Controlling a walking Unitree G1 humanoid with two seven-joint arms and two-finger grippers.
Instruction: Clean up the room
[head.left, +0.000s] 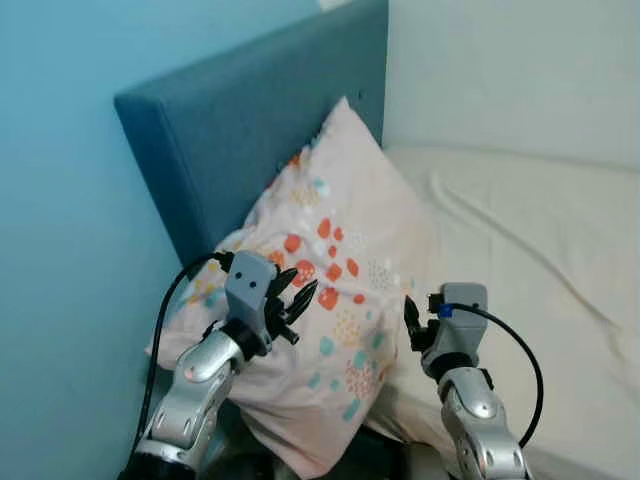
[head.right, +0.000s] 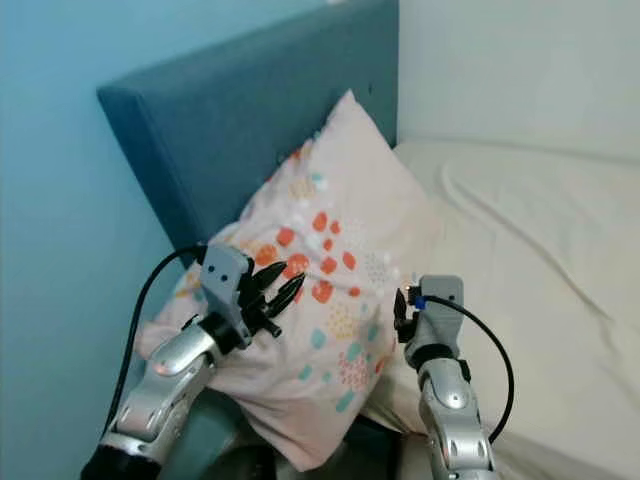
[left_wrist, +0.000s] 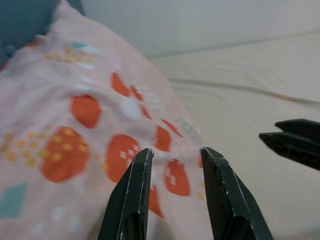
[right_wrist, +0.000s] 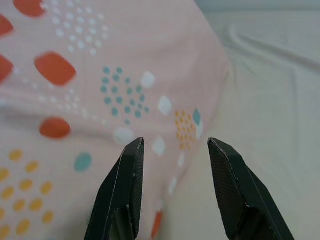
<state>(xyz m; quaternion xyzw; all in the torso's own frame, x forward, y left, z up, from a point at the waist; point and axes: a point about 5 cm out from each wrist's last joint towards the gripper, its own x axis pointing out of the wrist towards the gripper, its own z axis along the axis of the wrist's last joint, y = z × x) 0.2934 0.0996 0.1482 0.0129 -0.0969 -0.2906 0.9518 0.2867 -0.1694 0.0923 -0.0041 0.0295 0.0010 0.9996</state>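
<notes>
Fingers of left gripper (left_wrist: 172, 155) standing apart, hovering just off pillow (head.left: 330, 300), pinching nothing. Right gripper (right_wrist: 172, 145) also spread, aiming at pillow's edge beside sheet (head.left: 520, 240). Pillow leaning tilted against blue headboard (head.left: 240, 130), lower corner hanging past mattress edge.

Risk, judging: shallow pinch catching only loose cover, so pillow sagging or sliding off toward wall side.

Left wrist view showing right gripper's tips closing in from side; right wrist view showing pillow's edge meeting sheet.
</notes>
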